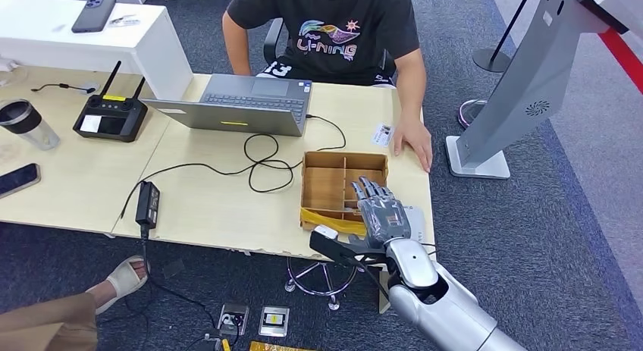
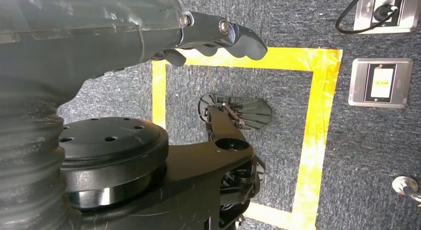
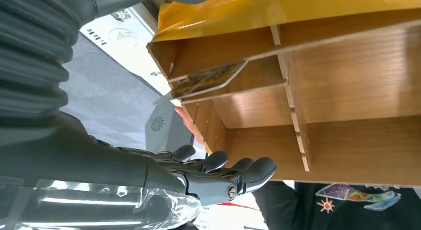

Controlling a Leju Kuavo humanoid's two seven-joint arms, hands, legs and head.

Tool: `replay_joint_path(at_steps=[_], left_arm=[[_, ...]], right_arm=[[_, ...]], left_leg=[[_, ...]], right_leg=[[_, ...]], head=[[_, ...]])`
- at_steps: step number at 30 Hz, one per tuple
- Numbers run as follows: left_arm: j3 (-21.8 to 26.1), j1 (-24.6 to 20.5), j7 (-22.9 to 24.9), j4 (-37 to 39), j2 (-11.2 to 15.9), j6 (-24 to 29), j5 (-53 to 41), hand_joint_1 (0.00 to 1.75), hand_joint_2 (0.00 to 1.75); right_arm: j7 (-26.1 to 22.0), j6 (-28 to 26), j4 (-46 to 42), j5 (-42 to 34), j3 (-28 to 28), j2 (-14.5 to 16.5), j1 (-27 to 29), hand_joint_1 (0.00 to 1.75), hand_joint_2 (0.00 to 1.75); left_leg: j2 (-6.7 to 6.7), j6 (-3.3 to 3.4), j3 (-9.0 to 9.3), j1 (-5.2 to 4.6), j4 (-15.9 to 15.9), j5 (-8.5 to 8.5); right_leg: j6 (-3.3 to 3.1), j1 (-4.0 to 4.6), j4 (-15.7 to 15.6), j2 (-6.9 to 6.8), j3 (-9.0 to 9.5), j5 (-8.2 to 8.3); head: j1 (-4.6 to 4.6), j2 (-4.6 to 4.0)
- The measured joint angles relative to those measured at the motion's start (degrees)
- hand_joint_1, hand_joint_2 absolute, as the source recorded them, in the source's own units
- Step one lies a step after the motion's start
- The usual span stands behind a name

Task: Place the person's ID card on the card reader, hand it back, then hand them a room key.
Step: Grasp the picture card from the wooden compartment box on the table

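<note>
My right hand (image 1: 379, 212) hovers with straight, spread fingers and nothing in it over the near right corner of a divided wooden box (image 1: 324, 186). From the right wrist, the fingertips (image 3: 250, 169) sit just outside the box (image 3: 347, 91), where a clear-sleeved card (image 3: 206, 81) leans in one compartment. A white flat card reader (image 1: 416, 217) lies beside the hand at the table edge. The ID card (image 1: 383, 133) lies on the table next to the seated person's hand (image 1: 415, 142). My left hand (image 2: 218, 38) hangs above the floor, holding nothing.
On the table are an open laptop (image 1: 243, 104), looping black cables (image 1: 261, 158), a power adapter (image 1: 147, 203), a black controller (image 1: 111, 116), a cup (image 1: 26, 123) and a phone (image 1: 17, 179). A grey kiosk stand (image 1: 523, 86) rises on the right.
</note>
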Motion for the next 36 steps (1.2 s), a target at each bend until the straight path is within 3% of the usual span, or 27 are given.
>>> replay_joint_path(at_steps=[10,13,17,23,25,32,36], left_arm=[[0.0,0.06,0.02,0.0,0.03,-0.01,0.16,0.0,1.75],[0.0,0.1,0.02,0.0,0.05,-0.02,0.21,0.0,1.75],[0.0,0.15,0.02,0.0,0.06,-0.08,0.22,0.0,1.75],[0.0,0.29,0.11,0.01,0.06,-0.14,0.21,0.0,1.75],[0.0,0.29,0.24,0.01,0.06,-0.13,0.2,0.0,1.75],[-0.03,0.32,0.35,0.01,0.06,-0.02,0.21,0.0,1.75],[-0.07,0.33,0.35,0.01,0.06,0.05,0.22,0.0,1.75]], right_arm=[[0.03,-0.15,1.77,0.03,0.66,0.47,0.0,0.45,1.75],[0.02,-0.2,2.2,0.04,0.67,0.63,0.0,0.64,1.75],[-0.06,-0.35,2.75,0.07,0.67,0.95,0.0,1.07,1.75],[-0.13,-0.99,3.51,0.07,0.67,1.19,-0.14,1.26,1.75],[-0.22,-1.29,3.74,0.08,0.67,1.3,-0.22,1.23,1.75],[-0.72,-1.63,4.67,0.28,0.67,1.4,-0.22,0.89,1.75],[-0.81,-1.78,5.11,0.34,0.66,1.42,-0.22,0.9,1.75]], left_leg=[[0.0,0.0,0.0,0.0,0.0,0.0],[0.0,0.0,0.0,0.0,0.0,0.0],[0.0,0.0,0.0,0.0,0.0,0.0],[0.0,0.0,0.01,0.0,0.0,0.0],[0.01,0.0,0.01,0.0,0.0,0.0],[0.01,0.0,0.0,0.0,0.0,0.0],[0.01,0.0,0.0,0.0,0.0,0.0]], right_leg=[[0.0,0.0,0.0,0.01,0.0,0.0],[0.0,0.0,0.0,0.02,-0.01,0.0],[0.0,0.0,0.0,0.01,-0.01,0.0],[0.0,0.0,0.0,0.02,-0.01,0.0],[0.0,0.0,0.0,0.01,-0.01,0.0],[0.0,0.0,0.0,0.02,-0.01,0.0],[0.0,0.0,0.0,0.02,-0.01,0.0]], head=[[0.01,0.0],[0.01,0.0],[0.01,0.0],[0.01,0.0],[0.0,0.0],[0.01,0.0],[0.0,0.0]])
